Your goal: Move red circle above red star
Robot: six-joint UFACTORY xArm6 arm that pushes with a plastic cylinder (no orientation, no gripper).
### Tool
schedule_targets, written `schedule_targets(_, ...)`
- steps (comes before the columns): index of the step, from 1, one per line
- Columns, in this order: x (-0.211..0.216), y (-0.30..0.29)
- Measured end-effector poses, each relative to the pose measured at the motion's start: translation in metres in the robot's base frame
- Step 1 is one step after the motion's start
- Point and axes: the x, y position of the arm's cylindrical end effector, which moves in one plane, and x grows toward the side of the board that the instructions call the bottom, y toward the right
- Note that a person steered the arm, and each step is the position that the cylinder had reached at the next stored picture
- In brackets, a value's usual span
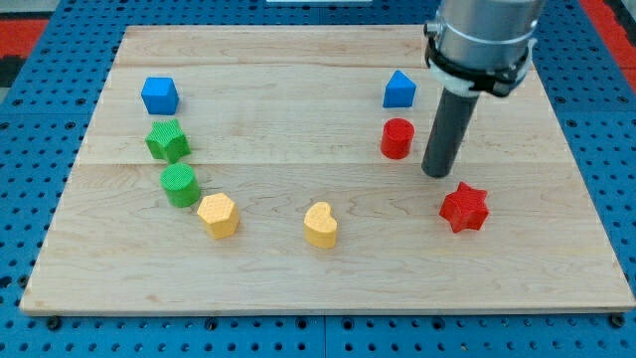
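The red circle [397, 138] stands on the wooden board at the view's upper right, just below a blue block [398, 89]. The red star [464, 207] lies lower and further to the view's right. My tip [435, 173] rests on the board between them, just right of and slightly below the red circle, and above-left of the red star. It touches neither block as far as I can tell.
A blue cube [159, 95], a green star [167, 140] and a green circle [181, 185] line the view's left. A yellow hexagon-like block [217, 215] and a yellow heart [320, 225] lie near the bottom middle. The board's edge [586, 199] runs on the right.
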Motion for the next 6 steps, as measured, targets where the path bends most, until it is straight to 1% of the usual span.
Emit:
schedule_targets(1, 0.014, 0.01)
schedule_targets(2, 0.057, 0.033)
schedule_targets(3, 0.064, 0.022)
schedule_targets(4, 0.01, -0.025)
schedule_targets(5, -0.002, -0.101)
schedule_targets(6, -0.049, -0.089)
